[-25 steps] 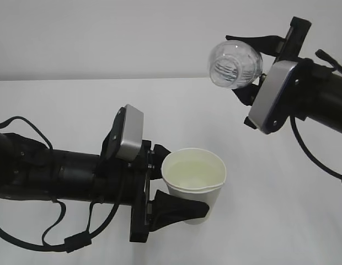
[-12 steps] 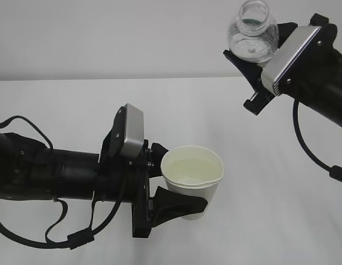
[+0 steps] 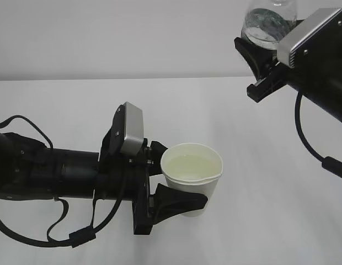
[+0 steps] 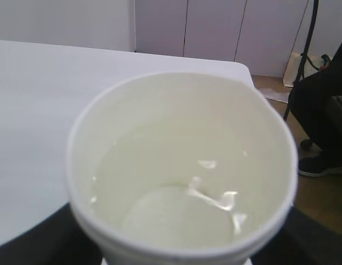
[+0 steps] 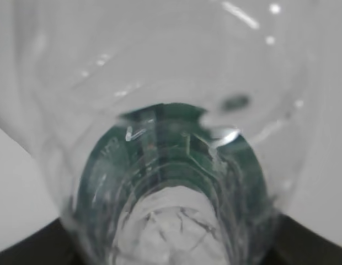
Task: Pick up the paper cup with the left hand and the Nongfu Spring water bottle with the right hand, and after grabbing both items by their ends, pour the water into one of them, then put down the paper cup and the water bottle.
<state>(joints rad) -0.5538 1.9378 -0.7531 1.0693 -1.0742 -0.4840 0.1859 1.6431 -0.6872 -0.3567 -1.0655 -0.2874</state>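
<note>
The off-white paper cup (image 3: 192, 179) stands upright in the middle, just above the white table, with pale water (image 3: 191, 166) in it. My left gripper (image 3: 172, 178) comes in from the left and is shut on the cup's lower half. In the left wrist view the cup (image 4: 160, 116) fills the frame and the water (image 4: 176, 215) glints. At the top right my right gripper (image 3: 265, 47) is shut on the clear Nongfu Spring water bottle (image 3: 266, 26), held high and neck up, its top cut off by the frame. The right wrist view looks along the bottle (image 5: 171, 83), showing dark green through its clear wall.
The white table (image 3: 270, 182) spreads under both arms, with a pale wall behind. In the left wrist view the table's far edge (image 4: 237, 63) shows, with floor, cabinet doors and a person's dark leg and shoe (image 4: 320, 132) beyond.
My right arm has lifted the bottle up and to the right, turning it from mouth-down-forward to neck up. The left gripper and the cup have barely moved.
</note>
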